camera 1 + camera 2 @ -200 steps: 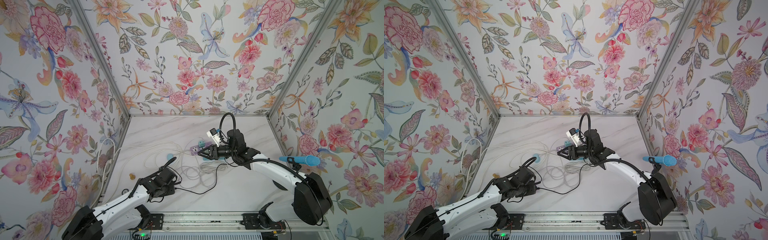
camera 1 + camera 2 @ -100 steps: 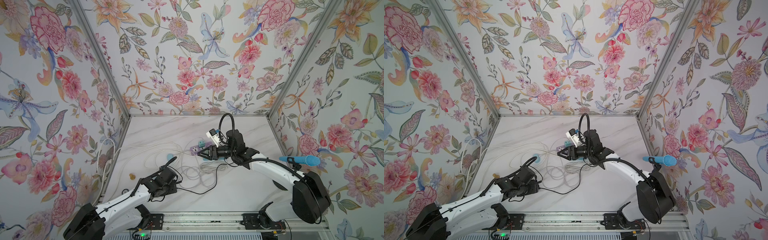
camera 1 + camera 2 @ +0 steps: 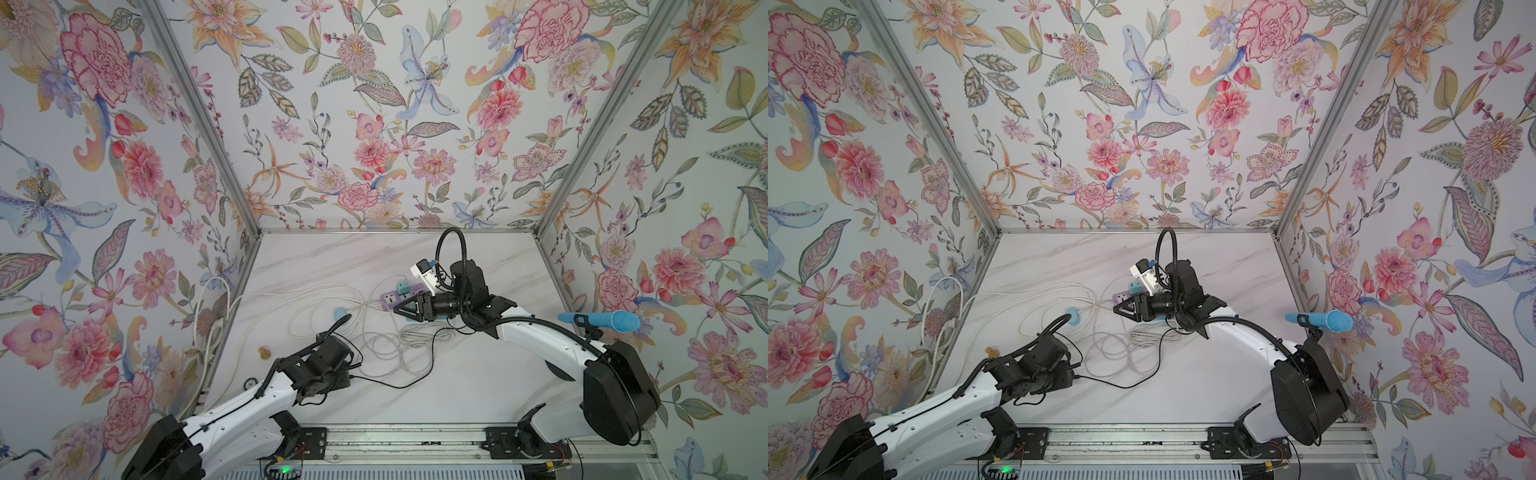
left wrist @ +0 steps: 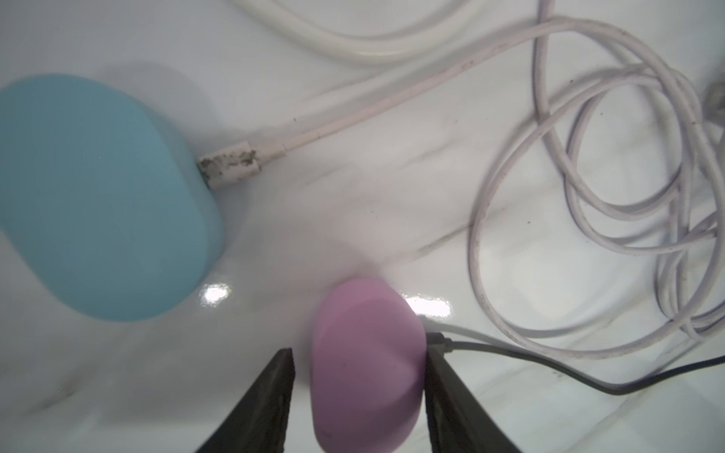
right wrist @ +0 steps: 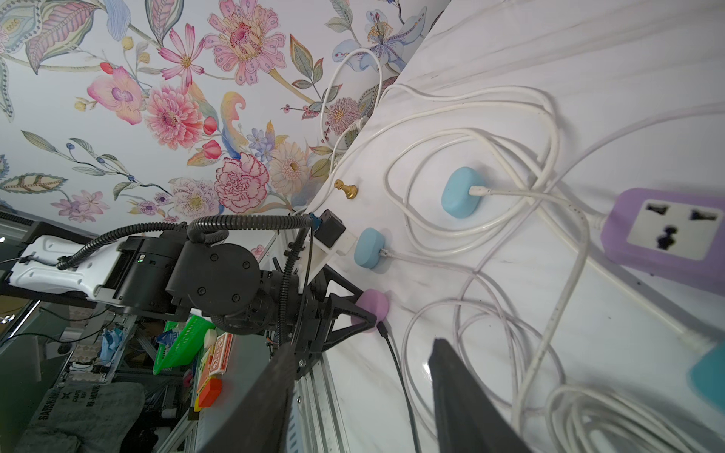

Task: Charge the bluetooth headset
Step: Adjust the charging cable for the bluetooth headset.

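- Walls (image 3: 374, 124): floral wallpaper on all three sides, big pink and orange blooms.
- table (image 3: 478, 374): white marble look, everything sits on it.
- right arm (image 3: 540, 332): white and black, reaching in toward the middle. The right end effector (image 5: 364, 344) is just beside the power strip (image 3: 392, 297), fingers apart with nothing between them.
- left arm (image 3: 249, 411): low over the front-left of the table. The left end effector (image 4: 359, 353) straddles the pink headset case (image 4: 365, 372). One finger touches it next to the plug and there's a sliver of gap at the other, so it's spread around the case, not clamped.
- grey sack (image 5: 78, 412): below the table edge in the right wrist view. It has dark printed lettering, too blurry for me to read.
- white cables (image 3: 386, 349): a thick cord runs from the left wall to the strip, with thinner loops piled between the arms.
- blue microphone (image 3: 598, 321): sticks out sideways by the right wall, off the table.
- The power strip itself is purple, with more than one socket face showing. A teal adapter (image 3: 402, 286) is plugged in near its middle.
- black cable (image 3: 395, 386): its plug sits against the side of the pink case. Can't tell if it's fully seated.
- blue cases (image 5: 461, 198): two of them on the table, beyond the pink one. Each has a white plug in it.
- gold pawn (image 3: 263, 352): upright near the left wall.
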Robot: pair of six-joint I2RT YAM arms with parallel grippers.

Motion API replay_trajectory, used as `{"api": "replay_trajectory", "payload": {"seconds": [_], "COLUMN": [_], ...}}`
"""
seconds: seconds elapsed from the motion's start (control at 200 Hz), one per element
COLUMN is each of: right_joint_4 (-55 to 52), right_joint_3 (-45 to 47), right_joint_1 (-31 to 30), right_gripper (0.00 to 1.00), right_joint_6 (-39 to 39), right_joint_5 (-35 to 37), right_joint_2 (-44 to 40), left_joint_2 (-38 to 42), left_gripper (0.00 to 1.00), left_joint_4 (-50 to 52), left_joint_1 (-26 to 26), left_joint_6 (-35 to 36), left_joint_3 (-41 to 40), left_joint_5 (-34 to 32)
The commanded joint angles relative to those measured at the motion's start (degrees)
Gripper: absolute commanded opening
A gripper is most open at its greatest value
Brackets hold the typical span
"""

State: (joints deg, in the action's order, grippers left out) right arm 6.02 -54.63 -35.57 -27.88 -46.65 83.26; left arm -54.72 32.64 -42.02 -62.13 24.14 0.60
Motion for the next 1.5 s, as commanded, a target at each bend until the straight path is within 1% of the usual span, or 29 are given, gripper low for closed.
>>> {"api": "replay_trajectory", "payload": {"seconds": [0.0, 0.065, 0.12, 0.215, 0.345, 0.47, 0.55, 0.575, 0.625, 0.67, 0.731, 0.811, 0.966, 1.076, 1.241, 1.491], "right_joint_4": [-0.04, -0.14, -0.11, -0.11, -0.08, -0.12, -3.02, -4.74, -7.99, -8.63, -8.64, -8.66, -8.65, -8.66, -8.55, -7.61], "right_joint_3": [0.49, 0.41, 0.43, 0.52, 0.72, 0.57, -1.18, -2.14, -3.81, -4.08, -4.08, -4.34, -4.34, -4.61, -6.2, -8.03], "right_joint_1": [-0.37, -0.38, -0.38, -0.37, -0.37, -0.54, -1.16, -3.23, -4.97, -6.25, -7.45, -8.51, -9.15, -9.27, -9.3, -9.59], "right_gripper": [0.52, 0.52, 0.52, 0.52, 0.52, 0.51, 0.48, 0.47, 0.47, 0.46, 0.47, 0.5, 0.52, 0.52, 0.52, 0.51], "right_joint_6": [0.8, 0.79, 0.77, 0.7, 0.72, 0.62, 2.47, 3.75, 6.15, 6.75, 6.65, 6.74, 7.38, 7.63, 8.06, 7.3], "right_joint_5": [-0.98, -0.98, -0.9, -0.9, -0.72, -0.95, -1.64, -1.9, -2.1, -2.74, -3.59, -4.72, -5.28, -3.96, -0.52, -0.8], "right_joint_2": [0.59, 0.66, 0.6, 0.69, 0.53, 0.63, 1.44, 1.99, 3.09, 3.84, 4.57, 5.19, 5.02, 5.39, 6.73, 9.32], "left_joint_2": [0.84, 0.91, 0.7, 0.29, -0.15, 0.5, 1.58, 2.01, 2.88, 3.59, 4.51, 5.79, 6.97, 7.19, 6.77, 7.54], "left_gripper": [0.51, 0.49, 0.47, 0.37, 0.35, 0.34, 0.34, 0.34, 0.34, 0.33, 0.31, 0.3, 0.3, 0.27, 0.26, 0.26], "left_joint_4": [0.98, -0.04, -0.77, -1.6, -1.53, -1.18, -0.83, -0.75, -0.56, -0.7, -1.44, -3.02, -6.13, -8.19, -9.37, -10.93], "left_joint_1": [-0.54, -0.52, -0.52, -0.53, -0.35, -0.09, 0.01, -0.05, 0.14, 0.18, 0.24, 0.27, 0.27, 0.27, 0.26, 0.27], "left_joint_6": [-1.02, -1.07, -1.07, -0.74, -0.06, 0.55, 1.87, 2.52, 4.0, 5.74, 8.12, 10.8, 14.82, 15.87, 15.96, 15.02], "left_joint_3": [0.52, 0.13, -0.02, 0.09, 0.55, 1.11, 2.7, 3.37, 5.19, 7.01, 9.59, 12.47, 15.58, 16.16, 16.82, 16.99], "left_joint_5": [-2.15, -1.92, -1.91, -1.76, -1.82, -1.74, -2.34, -2.63, -3.5, -4.18, -4.72, -4.66, -2.21, 0.19, 2.44, 3.09]}}
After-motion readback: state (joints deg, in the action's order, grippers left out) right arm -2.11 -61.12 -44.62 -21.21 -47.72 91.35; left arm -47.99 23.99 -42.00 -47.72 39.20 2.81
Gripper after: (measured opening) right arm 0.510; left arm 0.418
